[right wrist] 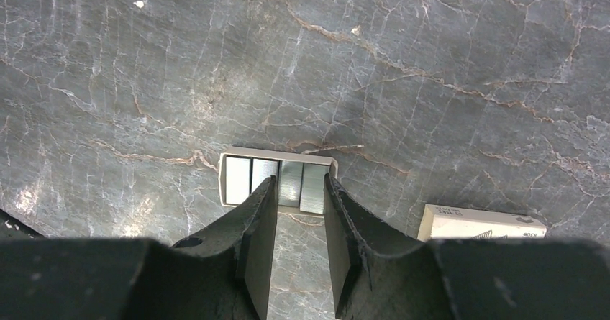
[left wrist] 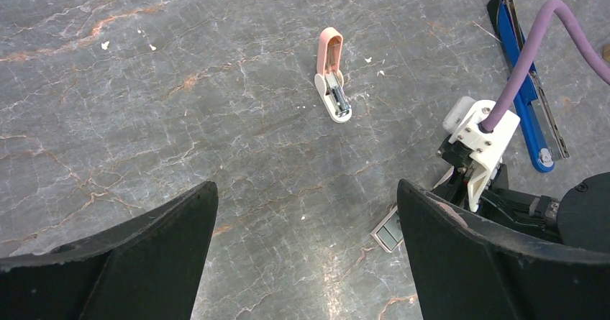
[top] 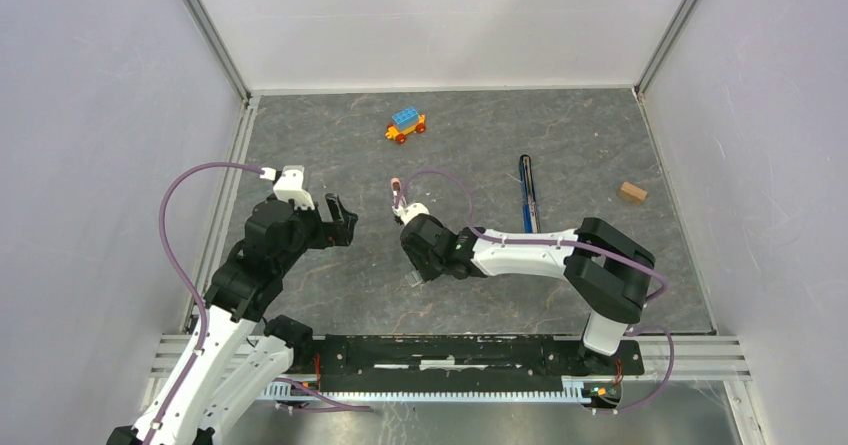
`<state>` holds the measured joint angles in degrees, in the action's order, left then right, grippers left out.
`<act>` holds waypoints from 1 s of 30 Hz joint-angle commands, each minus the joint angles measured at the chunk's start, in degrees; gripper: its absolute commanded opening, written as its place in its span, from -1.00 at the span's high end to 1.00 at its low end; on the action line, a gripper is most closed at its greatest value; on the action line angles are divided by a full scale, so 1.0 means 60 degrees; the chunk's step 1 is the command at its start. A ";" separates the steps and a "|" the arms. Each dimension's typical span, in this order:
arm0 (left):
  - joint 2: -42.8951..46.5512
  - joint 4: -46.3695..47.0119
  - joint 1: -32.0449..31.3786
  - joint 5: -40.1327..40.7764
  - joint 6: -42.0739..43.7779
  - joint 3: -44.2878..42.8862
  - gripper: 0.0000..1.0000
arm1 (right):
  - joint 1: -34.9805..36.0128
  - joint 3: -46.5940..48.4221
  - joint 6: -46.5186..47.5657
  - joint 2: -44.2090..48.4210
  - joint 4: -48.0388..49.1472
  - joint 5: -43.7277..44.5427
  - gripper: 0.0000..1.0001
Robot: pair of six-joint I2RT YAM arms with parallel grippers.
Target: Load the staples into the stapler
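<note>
The stapler point(top: 527, 193) lies opened out flat on the grey marbled table point(top: 560, 135), far side, well apart from both grippers and to the right of the right arm's wrist. The right gripper point(right wrist: 297, 188) points down over a small white tray point(right wrist: 232, 163) of staples point(right wrist: 290, 183), its fingers point(right wrist: 257, 223) parted only narrowly, the gap over the strips in the tray's right half; whether the pads touch the metal cannot be told. A white box point(right wrist: 480, 223) lies just right of the tray. The left gripper point(left wrist: 306, 187) hovers spread wide, nothing between its fingers, facing the right wrist across bare table. Beyond it rests a small pink-and-white tool point(left wrist: 332, 83). Farther back stand a toy car point(top: 405, 124) with a blue top and, near the right wall, a wooden block point(top: 631, 193).
</note>
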<state>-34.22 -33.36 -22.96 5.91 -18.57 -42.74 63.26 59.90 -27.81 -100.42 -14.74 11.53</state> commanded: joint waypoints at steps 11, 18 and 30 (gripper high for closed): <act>0.0049 0.0201 -0.0009 0.0075 0.0648 0.0034 -1.00 | 0.0076 0.0572 -0.0209 -0.0269 -0.0233 0.0207 0.32; 0.0063 0.0203 -0.0009 0.0057 0.0648 0.0026 -1.00 | 0.0097 0.0826 -0.0121 -0.0087 -0.0491 0.0348 0.32; 0.0070 0.0196 -0.0002 0.0090 0.0648 0.0044 -1.00 | 0.0101 0.0906 -0.0167 -0.0297 -0.0651 0.0456 0.31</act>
<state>-34.11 -33.36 -22.96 5.91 -18.55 -42.74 63.55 63.22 -28.23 -101.34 -18.28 12.75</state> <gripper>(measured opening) 0.996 0.342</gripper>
